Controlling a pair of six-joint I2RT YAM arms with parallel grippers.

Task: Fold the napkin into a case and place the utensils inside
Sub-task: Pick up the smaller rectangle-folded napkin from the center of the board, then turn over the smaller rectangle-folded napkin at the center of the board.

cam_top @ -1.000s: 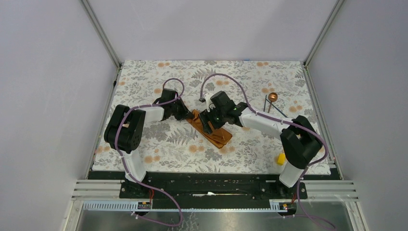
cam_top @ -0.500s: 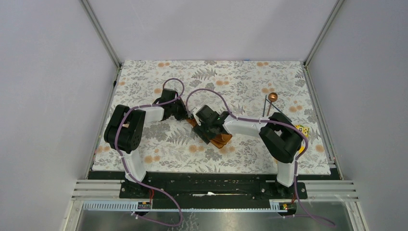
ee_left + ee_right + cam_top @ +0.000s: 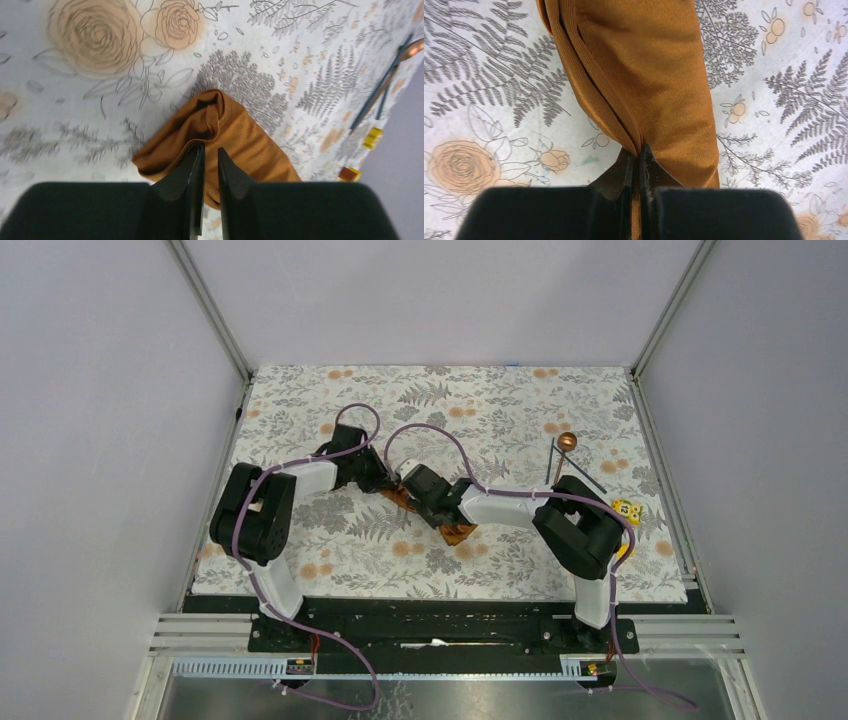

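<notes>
The napkin (image 3: 649, 75), a shiny orange-brown cloth, lies folded into a long narrow strip (image 3: 460, 532) in the middle of the floral mat. My right gripper (image 3: 636, 150) is shut on its layered folded edge, at the strip's middle (image 3: 428, 502). My left gripper (image 3: 210, 150) hovers over the strip's rumpled far-left end (image 3: 215, 125), jaws a narrow gap apart with nothing pinched between them. The utensils (image 3: 565, 458), dark slim handles and a spoon with a copper bowl, lie at the right back of the mat, apart from the cloth. They also show in the left wrist view (image 3: 385, 85).
Small yellow blocks (image 3: 625, 508) sit by the right arm's elbow, near the mat's right edge (image 3: 372, 137). A small red-brown block (image 3: 348, 173) lies close to them. Purple cables loop over both arms above the cloth. Grey walls close in the mat on three sides.
My right arm has folded in toward the left and its gripper has shut on the napkin's folded edge. The left jaws have parted slightly from shut.
</notes>
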